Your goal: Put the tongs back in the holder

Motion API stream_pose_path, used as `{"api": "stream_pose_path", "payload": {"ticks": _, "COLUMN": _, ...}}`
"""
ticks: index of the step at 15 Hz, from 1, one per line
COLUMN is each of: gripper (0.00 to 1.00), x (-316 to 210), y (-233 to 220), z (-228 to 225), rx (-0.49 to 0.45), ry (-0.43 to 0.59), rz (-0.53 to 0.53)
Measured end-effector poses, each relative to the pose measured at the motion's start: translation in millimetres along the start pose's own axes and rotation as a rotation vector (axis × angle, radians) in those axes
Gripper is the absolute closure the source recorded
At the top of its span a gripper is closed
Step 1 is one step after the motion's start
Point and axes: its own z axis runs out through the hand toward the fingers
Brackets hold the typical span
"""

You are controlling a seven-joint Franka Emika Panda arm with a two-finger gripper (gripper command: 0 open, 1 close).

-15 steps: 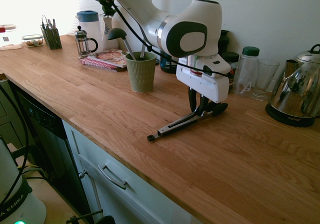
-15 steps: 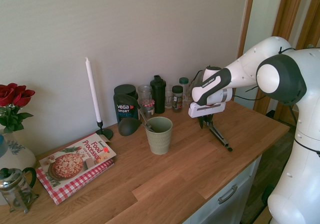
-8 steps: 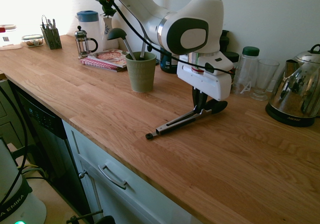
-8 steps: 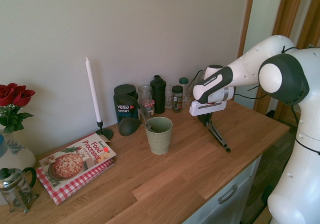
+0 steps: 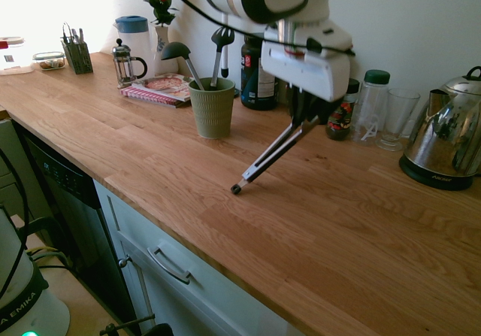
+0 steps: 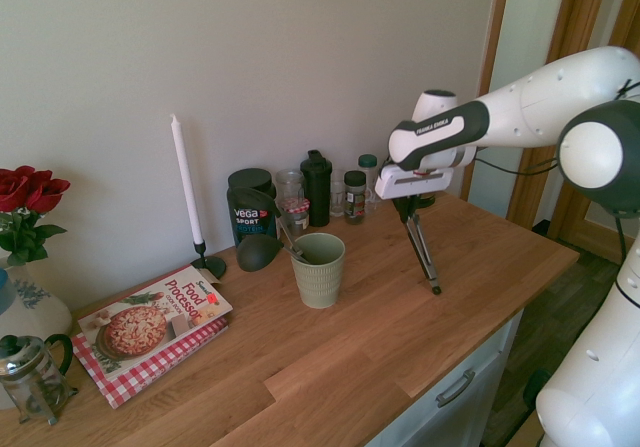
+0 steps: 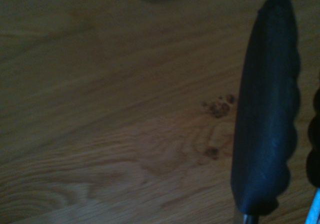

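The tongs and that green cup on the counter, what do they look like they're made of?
The tongs look like metal in the arms: slim, grey, with a dull shine. The tips look like matte black plastic or silicone, scalloped in the wrist view; which one I can't tell. The green cup looks like ceramic: ribbed sides and a soft matte sage finish, though moulded plastic could look similar.
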Motion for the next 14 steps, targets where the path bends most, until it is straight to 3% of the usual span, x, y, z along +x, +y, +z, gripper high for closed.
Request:
{"api": "stream_pose_path", "payload": {"ticks": 4, "gripper": 1.0, "x": -35.5, "y": -45.9, "z": -112.4, "rx": 0.094, "ry": 0.023, "rz": -0.108}}
{"api": "stream_pose_path", "payload": {"ticks": 9, "gripper": 1.0, "x": -88.5, "y": -97.0, "z": -200.8, "rx": 0.178, "ry": 0.065, "rz": -0.197}}
{"api": "stream_pose_path", "payload": {"ticks": 12, "gripper": 1.0, "x": -135.3, "y": -126.5, "z": -225.1, "rx": 0.198, "ry": 0.064, "rz": -0.243}}
{"api": "stream_pose_path", "payload": {"ticks": 14, "gripper": 1.0, "x": -160.6, "y": -140.3, "z": -211.1, "rx": 0.173, "ry": 0.055, "rz": -0.26}}
